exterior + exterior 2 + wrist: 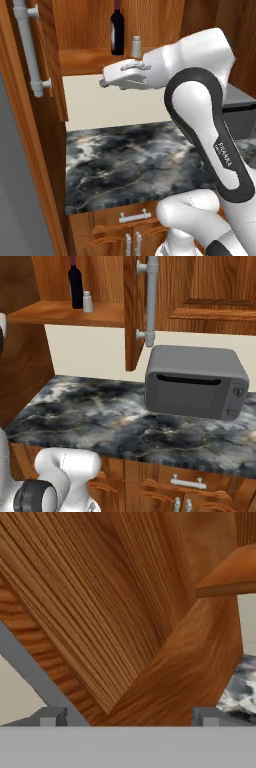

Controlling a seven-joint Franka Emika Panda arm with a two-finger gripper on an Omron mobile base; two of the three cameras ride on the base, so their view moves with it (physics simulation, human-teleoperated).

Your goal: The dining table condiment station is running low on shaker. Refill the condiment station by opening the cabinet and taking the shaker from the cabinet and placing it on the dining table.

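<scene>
The cabinet (82, 54) stands open, its left door (50, 55) swung out with a grey bar handle (29, 47). On its shelf (60, 312) the small pale shaker (136, 46) (87, 302) stands just right of a tall dark wine bottle (117, 31) (75, 283). My gripper (102, 81) hangs below the shelf's front edge, down and left of the shaker, pointing left toward the open door. In the hand view the gripper (129, 718) is open with nothing between its fingertips (52, 717), facing the cabinet's wood (125, 612) close up. The dining table is out of view.
A marbled stone counter (125, 160) (100, 411) runs under the cabinet, with base drawers (134, 216) below. A grey microwave (195, 381) sits on the counter to the right. The right cabinet door (131, 311) juts out with its handle (151, 301).
</scene>
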